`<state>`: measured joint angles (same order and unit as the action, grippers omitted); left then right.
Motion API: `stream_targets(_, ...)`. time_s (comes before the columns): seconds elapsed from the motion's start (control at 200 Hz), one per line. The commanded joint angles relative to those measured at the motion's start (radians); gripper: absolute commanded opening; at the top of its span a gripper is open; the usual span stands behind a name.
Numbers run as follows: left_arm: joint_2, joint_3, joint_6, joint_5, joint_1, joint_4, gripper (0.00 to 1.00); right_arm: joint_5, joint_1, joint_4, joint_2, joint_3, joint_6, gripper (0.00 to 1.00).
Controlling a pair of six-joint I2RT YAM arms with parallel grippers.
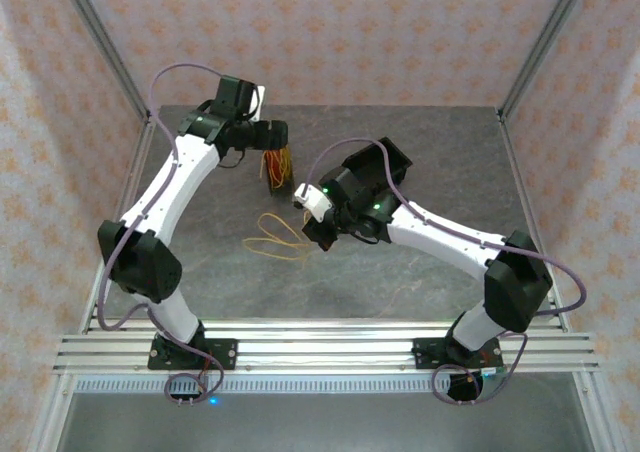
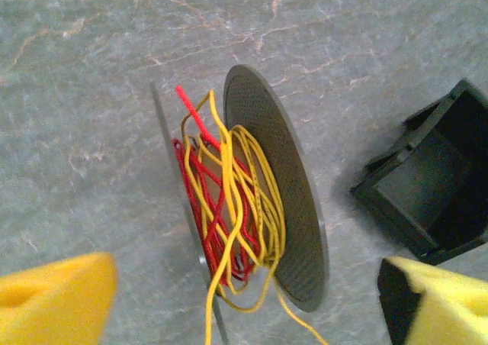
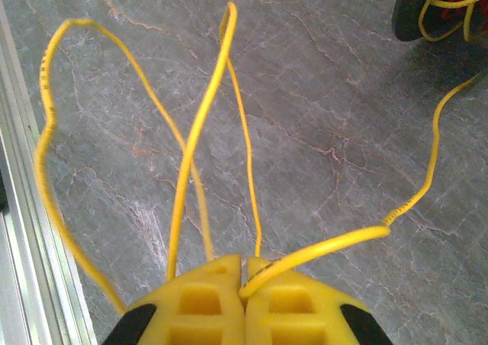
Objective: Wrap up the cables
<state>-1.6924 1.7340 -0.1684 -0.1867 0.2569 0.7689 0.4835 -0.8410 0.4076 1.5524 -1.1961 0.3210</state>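
The cables are yellow and red wires (image 2: 229, 207) wound loosely on a grey spool (image 2: 293, 207) that stands on edge on the table, with one yellow strand trailing off it. My left gripper (image 2: 252, 307) is open just in front of the spool, its yellow foam fingertips (image 2: 53, 299) wide apart on either side and touching nothing. In the top view the spool (image 1: 274, 164) sits under the left gripper (image 1: 270, 142). My right gripper (image 3: 244, 272) is shut on the yellow cable (image 3: 328, 246), and loose loops (image 3: 191, 154) hang from it onto the table (image 1: 278, 238).
An open black box sits close to the right of the spool. An aluminium rail (image 3: 23, 230) runs along the near table edge. The marbled grey table (image 1: 440, 152) is bounded by patterned walls.
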Motion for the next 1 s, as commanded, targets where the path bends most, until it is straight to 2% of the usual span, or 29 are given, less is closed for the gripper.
stream_targets(0.0, 0.023, -0.036, -0.022, 0.0, -0.039, -0.047, 0.99, 0.029, 0.002, -0.026, 0.021, -0.041, -0.007, 0.0)
stream_targets(0.135, -0.045, 0.023, -0.02, 0.011, -0.056, -0.039, 0.99, 0.033, 0.002, -0.031, 0.025, -0.039, -0.009, 0.0)
stream_targets(0.29, -0.109, 0.077, -0.047, -0.019, -0.036, 0.0, 0.99, 0.027, 0.003, -0.027, 0.029, -0.045, -0.008, 0.0)
stream_targets(0.476, 0.031, -0.118, -0.112, 0.017, -0.028, -0.127, 0.99, 0.03, 0.006, -0.018, 0.036, -0.052, -0.009, 0.0)
stream_targets(0.601, 0.111, -0.159, -0.108, 0.032, -0.037, -0.119, 0.99, 0.036, 0.008, -0.017, 0.038, -0.054, -0.008, 0.0)
stream_targets(0.721, 0.146, -0.183, -0.092, -0.002, -0.039, -0.116, 0.99, 0.039, 0.01, -0.022, 0.046, -0.058, -0.008, 0.0)
stream_targets(0.846, 0.103, -0.177, -0.078, -0.028, -0.04, -0.119, 0.99, 0.046, 0.01, -0.029, 0.053, -0.064, -0.013, 0.0)
stream_targets(0.996, 0.007, -0.102, -0.066, 0.018, -0.039, -0.095, 0.98, 0.052, 0.01, -0.022, 0.063, -0.082, -0.014, 0.0)
